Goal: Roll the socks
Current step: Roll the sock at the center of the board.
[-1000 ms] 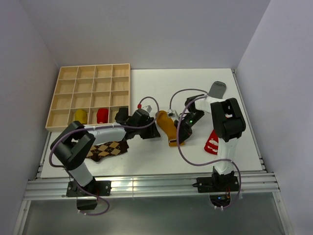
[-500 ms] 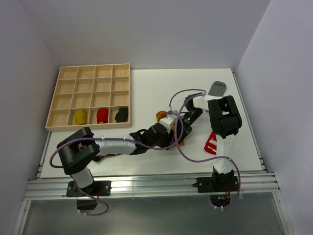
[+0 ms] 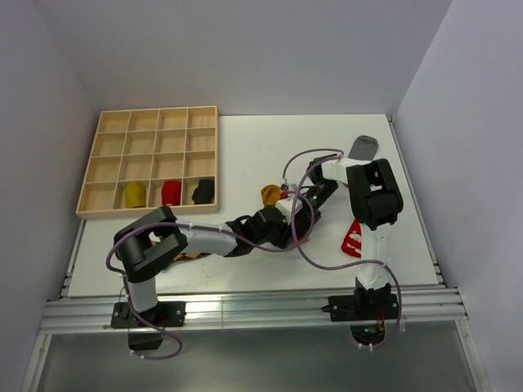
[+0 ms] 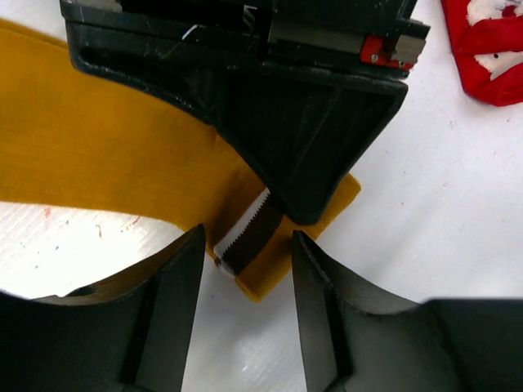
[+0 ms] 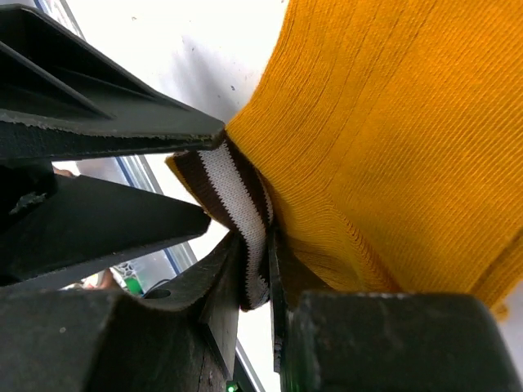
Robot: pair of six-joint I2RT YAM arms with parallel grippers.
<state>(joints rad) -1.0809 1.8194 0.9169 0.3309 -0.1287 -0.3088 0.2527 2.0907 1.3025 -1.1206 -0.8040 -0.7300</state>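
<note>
So the mustard sock (image 4: 98, 155) is lying flat around the middle of the table (image 3: 245, 147), a bit toward the right side, and both arms are crowded over its near end. The right gripper (image 5: 257, 261) has its fingers pressed together on the striped cuff (image 4: 249, 237), brown and white, pinching it right at the edge of the sock. The left gripper (image 4: 247, 238) is reached way across from its side, and its fingers are spread, one on each side of that same cuff. As far as I can see there's a gap on both sides, so it's not gripping anything.

The other socks are scattered about. A red sock (image 3: 353, 237) with white marks lies flat toward the near right edge, just beside the right arm. A grey sock (image 3: 364, 147) is up by the far right corner. Only a sliver of the argyle sock (image 3: 189, 256) shows from under the left arm, near the near left edge.

A wooden tray (image 3: 155, 139) with lots of compartments sits at the far left corner. Its nearest row holds a yellow bundle (image 3: 133, 193), a red bundle (image 3: 170, 192) and a dark bundle (image 3: 203, 190), each in its own compartment.
</note>
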